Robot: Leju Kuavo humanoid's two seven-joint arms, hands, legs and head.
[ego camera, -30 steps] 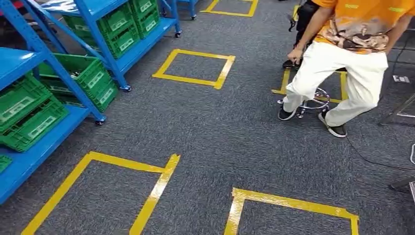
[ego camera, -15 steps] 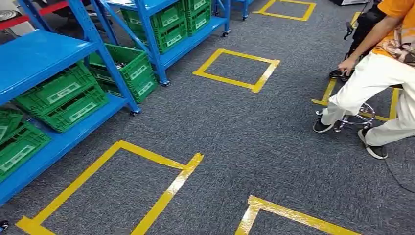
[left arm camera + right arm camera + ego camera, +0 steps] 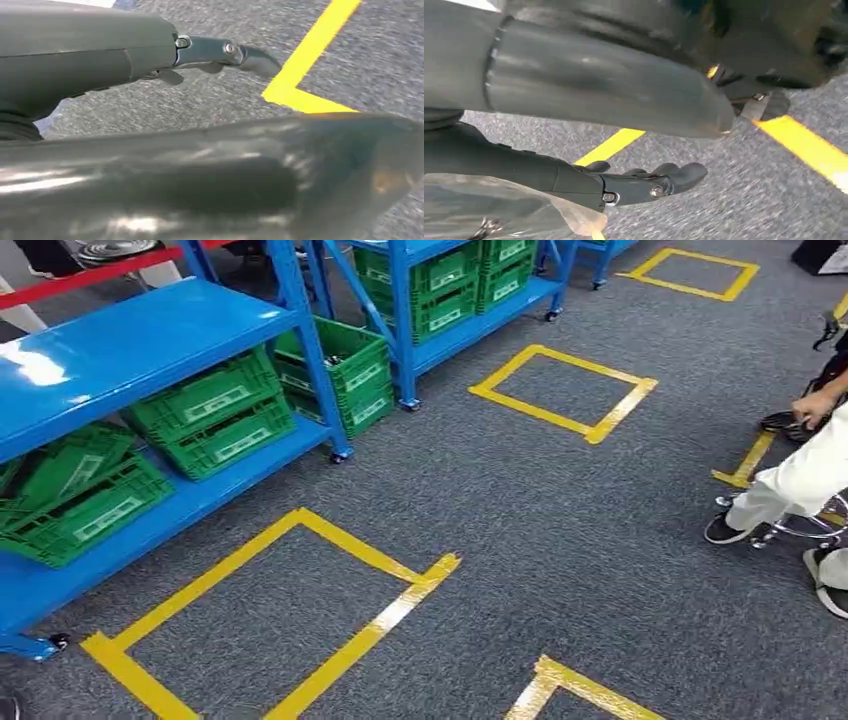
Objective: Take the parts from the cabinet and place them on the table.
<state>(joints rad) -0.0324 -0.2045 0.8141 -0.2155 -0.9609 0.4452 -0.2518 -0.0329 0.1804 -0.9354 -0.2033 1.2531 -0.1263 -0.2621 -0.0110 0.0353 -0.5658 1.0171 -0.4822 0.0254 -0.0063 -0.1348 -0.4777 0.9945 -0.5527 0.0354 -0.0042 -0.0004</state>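
Observation:
A blue shelf cabinet [image 3: 130, 350] stands at the left in the head view, with green crates [image 3: 215, 420] on its lower shelf. A second blue rack [image 3: 405, 320] with more green crates stands behind it. In the right wrist view my right hand [image 3: 644, 185] hangs over the carpet, dark fingers stretched out, and a clear plastic bag [image 3: 499, 210] with something dark inside hangs against it. How the fingers grip the bag is hidden. My left hand [image 3: 220, 52] hangs over the floor, a finger held straight, with nothing in it.
Yellow tape squares [image 3: 270, 620] mark the grey carpet in front of the cabinet and farther off [image 3: 565, 390]. A person [image 3: 800, 480] in white trousers sits on a stool [image 3: 800, 530] at the right edge. A green crate [image 3: 350, 370] stands between the racks.
The whole view has swung to the left: the blue cabinet now takes more of the picture and the seated person has slid to the right edge.

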